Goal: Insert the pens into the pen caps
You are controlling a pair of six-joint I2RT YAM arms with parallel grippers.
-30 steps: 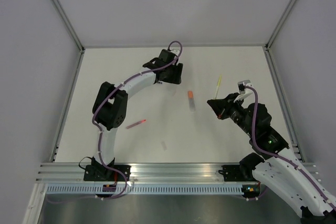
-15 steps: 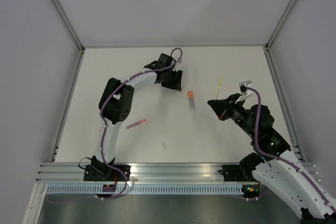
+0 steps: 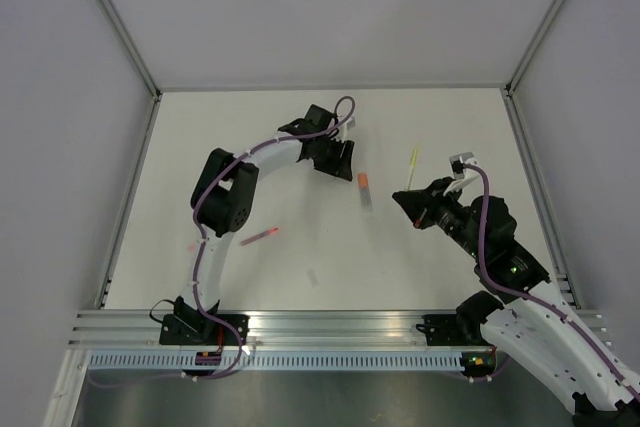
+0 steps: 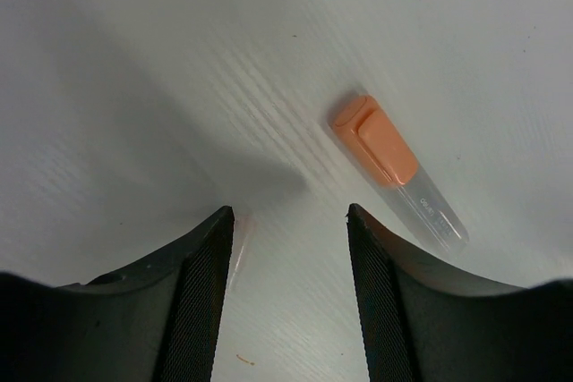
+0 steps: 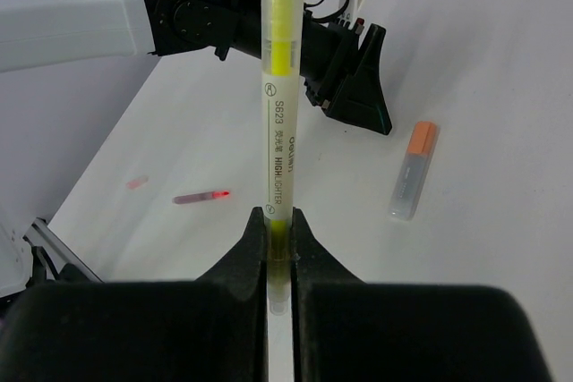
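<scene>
A yellow pen (image 5: 277,123) stands up between the fingers of my right gripper (image 5: 278,221), which is shut on its lower end; from above, the pen (image 3: 413,164) points away from that gripper (image 3: 408,196). A pen cap (image 4: 387,160), orange-topped with a clear tube, lies on the table just ahead and right of my left gripper (image 4: 289,221). That gripper is open, with a small clear piece between its fingers. The cap (image 3: 364,190) lies between the two grippers, right of the left gripper (image 3: 340,161). A red-pink pen (image 3: 258,237) lies near the left arm's elbow.
A small clear piece (image 4: 238,243) lies against the left gripper's left finger. Another clear piece (image 3: 313,276) rests near the table's front, and a small pink bit (image 5: 136,182) lies left of the red-pink pen (image 5: 202,197). White walls and metal rails (image 3: 300,327) bound the table.
My left gripper has shifted a little to the right and nearer, toward the orange-topped cap, and its jaws have narrowed slightly. The right arm holds the yellow pen almost still.
</scene>
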